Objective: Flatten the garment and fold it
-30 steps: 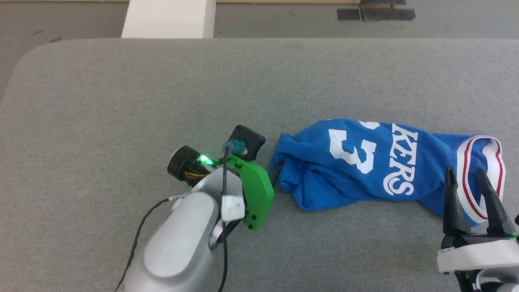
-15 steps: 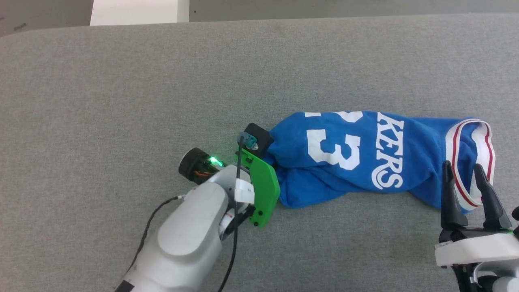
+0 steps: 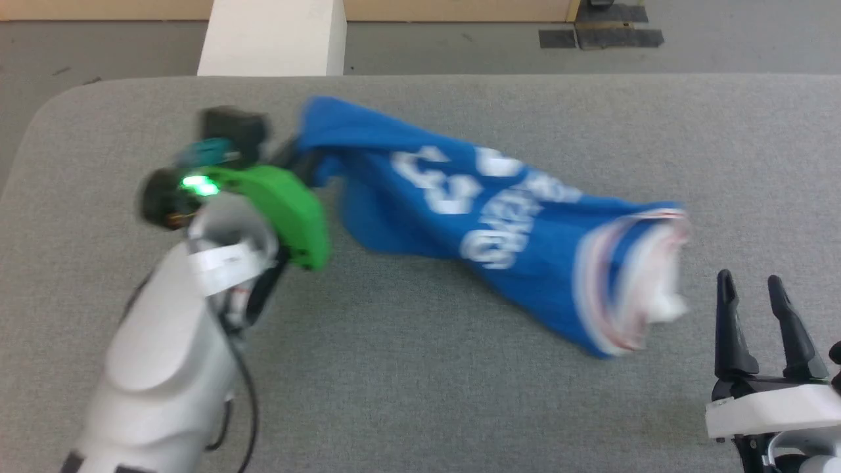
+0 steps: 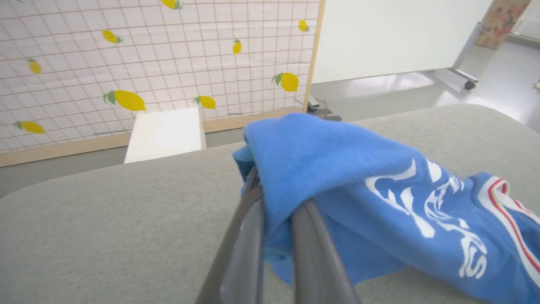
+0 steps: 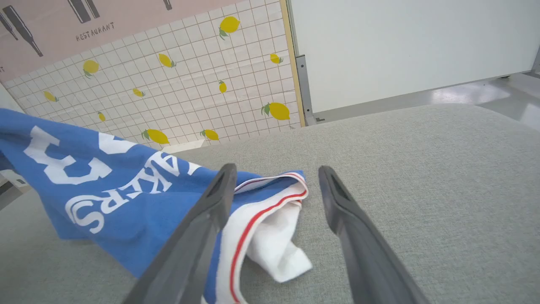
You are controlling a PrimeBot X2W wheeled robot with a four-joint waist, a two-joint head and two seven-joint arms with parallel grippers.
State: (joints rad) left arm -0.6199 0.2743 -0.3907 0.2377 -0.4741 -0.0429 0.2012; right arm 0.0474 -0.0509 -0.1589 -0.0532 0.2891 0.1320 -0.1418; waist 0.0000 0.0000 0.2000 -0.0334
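The garment is a royal-blue jersey with white lettering, a white number and red-and-white trim. It hangs stretched and motion-blurred from its upper left end down to the grey table at the right. My left gripper is shut on the garment's blue end, lifted above the table; in the head view that gripper is at the upper left. My right gripper stands open at the lower right, apart from the cloth. Between its fingers the right wrist view shows the white sleeve and striped trim lying on the table.
The grey padded table spreads under everything, with its rounded far-left corner in view. A white box stands on the floor behind the far edge. A lemon-patterned tiled wall and a white panel are beyond.
My left gripper has closed on the garment's left end and swung it up and to the far left. The garment is dragged and stretched after it. The right gripper has stayed in place, open.
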